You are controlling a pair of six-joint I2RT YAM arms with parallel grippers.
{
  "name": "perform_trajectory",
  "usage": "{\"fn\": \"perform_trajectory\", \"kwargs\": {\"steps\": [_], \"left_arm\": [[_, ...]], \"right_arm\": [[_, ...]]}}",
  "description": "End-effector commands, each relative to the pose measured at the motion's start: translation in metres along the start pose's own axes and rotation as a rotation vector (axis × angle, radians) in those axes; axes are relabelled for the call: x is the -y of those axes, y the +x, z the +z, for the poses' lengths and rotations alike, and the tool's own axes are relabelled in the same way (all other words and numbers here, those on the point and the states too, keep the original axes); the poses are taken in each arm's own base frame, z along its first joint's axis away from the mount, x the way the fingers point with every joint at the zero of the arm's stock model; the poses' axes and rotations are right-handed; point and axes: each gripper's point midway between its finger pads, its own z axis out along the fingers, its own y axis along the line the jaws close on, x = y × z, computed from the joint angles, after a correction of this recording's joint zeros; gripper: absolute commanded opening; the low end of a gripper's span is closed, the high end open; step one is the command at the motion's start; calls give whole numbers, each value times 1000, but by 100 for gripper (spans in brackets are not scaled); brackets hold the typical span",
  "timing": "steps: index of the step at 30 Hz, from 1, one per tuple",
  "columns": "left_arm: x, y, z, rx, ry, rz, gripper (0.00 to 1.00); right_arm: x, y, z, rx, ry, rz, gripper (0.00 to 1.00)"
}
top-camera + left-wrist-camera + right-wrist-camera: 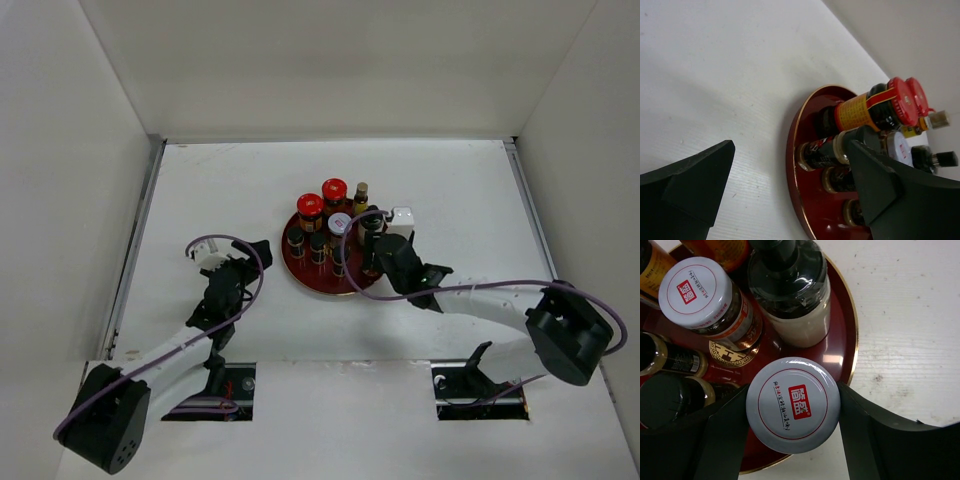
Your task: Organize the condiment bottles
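The condiment bottles stand together on a round red tray (300, 272). Two are red-capped (310, 207), one is a white-capped jar (340, 222), and several are small and dark (317, 245). My right gripper (793, 412) is shut on a second white-capped jar (793, 400) at the tray's near right rim, one finger on each side of its lid. A pale bottle with a black cap (790, 290) and the other white-capped jar (699, 292) stand just beyond it. My left gripper (245, 262) is open and empty above the table left of the tray. In the left wrist view it (790, 150) faces the bottles.
The tray's gold rim (854, 347) runs close past the held jar, with bare white table (910, 315) to its right. Grey walls enclose the table on three sides. The right arm (480, 300) reaches in from the lower right.
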Motion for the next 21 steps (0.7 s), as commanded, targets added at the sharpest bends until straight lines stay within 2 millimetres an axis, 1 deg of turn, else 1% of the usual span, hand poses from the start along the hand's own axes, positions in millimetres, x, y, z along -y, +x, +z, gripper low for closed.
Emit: {"fn": "perform_trajectory", "kwargs": {"steps": [1,4,6,8,11,12,14,18,20,21], "left_arm": [[7,-19,-1,65,20,-23,100],[2,-18,0,69,-4,-23,100],[5,-16,1,55,5,-16,100],[5,-15,2,54,4,-12,100],[2,-14,3,49,-9,-7,100],[2,-14,3,48,-10,-6,100],[1,-16,3,53,-21,1,100],[-13,-15,7,45,-102,24,100],[-16,-17,8,48,-125,41,100],[-18,-18,8,54,-143,49,100]], "right_arm": [[-39,-70,0,207,-107,144,51],[-39,-60,9,185,-88,116,52],[-37,-51,15,168,-71,95,55],[-36,-44,19,149,-60,87,62],[-37,-39,20,136,-56,74,74],[-37,-40,19,139,-57,75,78],[-37,-49,14,158,-68,89,83],[-36,-72,-4,212,-95,121,92],[-31,-82,-14,239,-103,137,100],[-26,-87,-18,254,-101,152,100]]}}
